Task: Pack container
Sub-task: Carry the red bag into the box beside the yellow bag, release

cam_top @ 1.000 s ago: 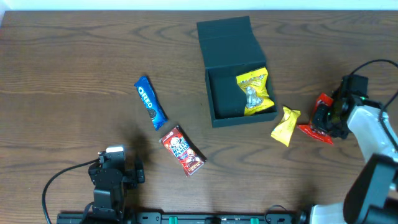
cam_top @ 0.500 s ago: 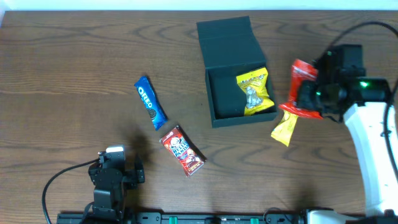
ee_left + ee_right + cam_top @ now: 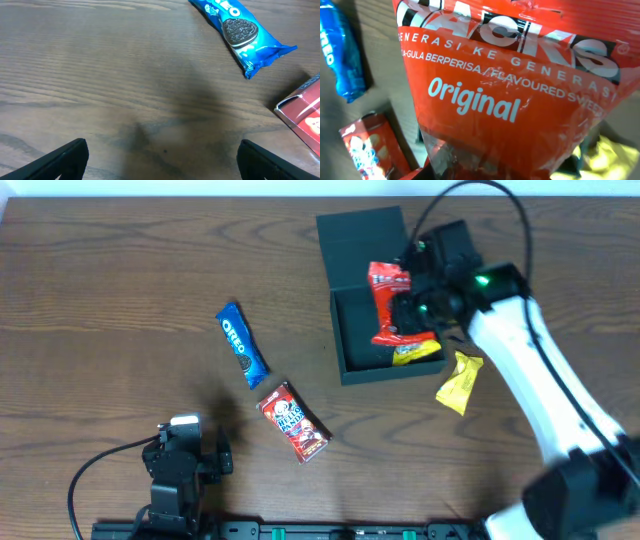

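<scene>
Table [image 3: 100, 300]: dark wood grain, bearing everything listed.
Left claw [image 3: 161, 150]: spread wide, empty, low over bare wood at the near left edge.
Oreo pack [image 3: 242, 345]: blue, flat on the table left of centre, lying diagonally, apart from the left claw.
Red pack [image 3: 293, 421]: flat on the table, just beside the Oreo pack's near end; contact between the two cannot be told.
Container [image 3: 365, 245]: dark teal box, right of centre toward the far side, standing on the table with lid flap open and tipped back.
Red bag [image 3: 388, 300]: clamped in the right claw, hanging over the open container, printed "Original"; contact with the contents cannot be told.
Yellow pack [image 3: 418, 353]: inside the container at its near right corner, mostly hidden by the red bag.
Right claw [image 3: 420, 305]: closed tight on the red bag, over the container's right side.
Yellow wrapper [image 3: 460, 383]: on the table, just outside the container's near right corner.
</scene>
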Tool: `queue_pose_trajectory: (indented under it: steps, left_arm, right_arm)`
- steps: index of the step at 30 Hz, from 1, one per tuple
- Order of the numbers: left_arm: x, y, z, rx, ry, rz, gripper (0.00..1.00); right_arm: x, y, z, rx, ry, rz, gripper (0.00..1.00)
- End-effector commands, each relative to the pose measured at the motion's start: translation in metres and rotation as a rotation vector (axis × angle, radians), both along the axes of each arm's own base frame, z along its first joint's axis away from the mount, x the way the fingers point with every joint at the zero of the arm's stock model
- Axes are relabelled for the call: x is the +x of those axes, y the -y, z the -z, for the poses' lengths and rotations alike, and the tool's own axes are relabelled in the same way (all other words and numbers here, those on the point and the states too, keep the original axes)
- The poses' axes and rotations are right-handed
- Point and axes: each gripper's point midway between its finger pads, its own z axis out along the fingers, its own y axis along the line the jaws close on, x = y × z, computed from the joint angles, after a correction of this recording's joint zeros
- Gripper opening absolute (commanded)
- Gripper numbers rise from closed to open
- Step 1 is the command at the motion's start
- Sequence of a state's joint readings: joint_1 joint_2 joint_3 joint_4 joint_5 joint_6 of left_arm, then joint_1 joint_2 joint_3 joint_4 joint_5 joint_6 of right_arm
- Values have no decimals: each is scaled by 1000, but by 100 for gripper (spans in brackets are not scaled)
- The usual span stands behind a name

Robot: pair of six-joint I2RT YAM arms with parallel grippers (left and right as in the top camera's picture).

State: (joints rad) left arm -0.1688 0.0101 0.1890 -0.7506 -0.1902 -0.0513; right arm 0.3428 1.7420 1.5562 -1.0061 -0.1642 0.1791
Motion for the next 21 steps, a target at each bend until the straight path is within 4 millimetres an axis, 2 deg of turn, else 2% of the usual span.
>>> queue_pose_trajectory:
  steps: [1,5,11,21]
  left_arm:
    - [-3,-1,10,14,-29,1,96]
    - [-3,-1,10,14,-29,1,96]
    - [-3,-1,10,15,-29,1,96]
    - [-3,-1,10,14,-29,1,96]
  right_arm:
    - [14,-17,-2,7,18,-38,17]
    - [20,-31,18,6,-13,-63,17]
    - [14,-45,43,-6,-74,-97,18]
    - [16,-50,82,-11,-86,-83,16]
